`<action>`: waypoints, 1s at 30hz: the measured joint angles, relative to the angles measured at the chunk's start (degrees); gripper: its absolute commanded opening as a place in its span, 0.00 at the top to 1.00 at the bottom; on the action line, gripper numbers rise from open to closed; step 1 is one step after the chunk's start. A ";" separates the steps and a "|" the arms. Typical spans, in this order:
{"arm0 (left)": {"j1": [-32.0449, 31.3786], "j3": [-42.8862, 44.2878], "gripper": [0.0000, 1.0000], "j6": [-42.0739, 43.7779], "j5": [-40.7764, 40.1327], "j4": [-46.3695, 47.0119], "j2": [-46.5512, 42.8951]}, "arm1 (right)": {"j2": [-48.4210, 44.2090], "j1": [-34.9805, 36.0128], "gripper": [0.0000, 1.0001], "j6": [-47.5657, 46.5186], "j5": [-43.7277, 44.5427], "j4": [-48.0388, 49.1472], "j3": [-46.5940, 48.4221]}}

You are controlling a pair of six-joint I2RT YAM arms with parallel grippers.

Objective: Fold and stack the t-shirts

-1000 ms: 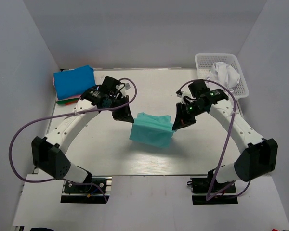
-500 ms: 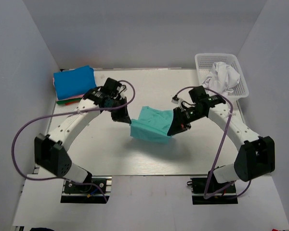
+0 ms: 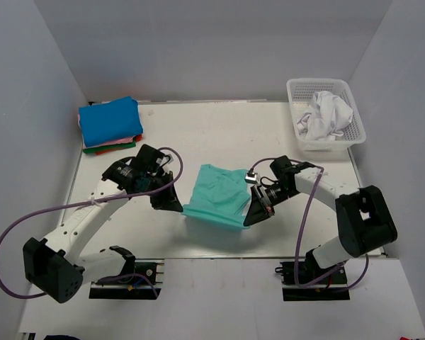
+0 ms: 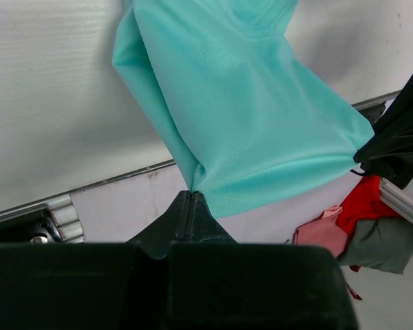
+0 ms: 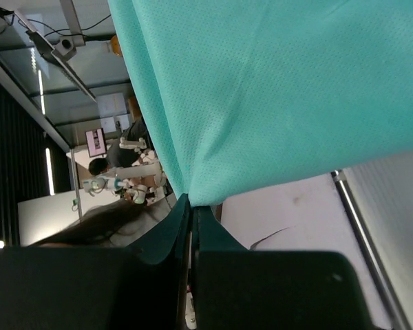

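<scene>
Nothing legible here: no words, labels, brands or numbers can be read in any view. Far off in the background of the right wrist view there's a small lit screen (image 5: 95, 141). It may be showing something, but it's too small and blurred to read.

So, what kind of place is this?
Probably a robotics lab test booth: a white table boxed in by grey walls, a left arm and right arm bolted at its near edge, and, past the table, a hall with another robot bench.
</scene>
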 measured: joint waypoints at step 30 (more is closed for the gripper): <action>2.23 37.03 1.00 0.79 -17.05 10.64 38.29 | 24.00 -11.04 1.00 0.76 0.22 4.90 29.66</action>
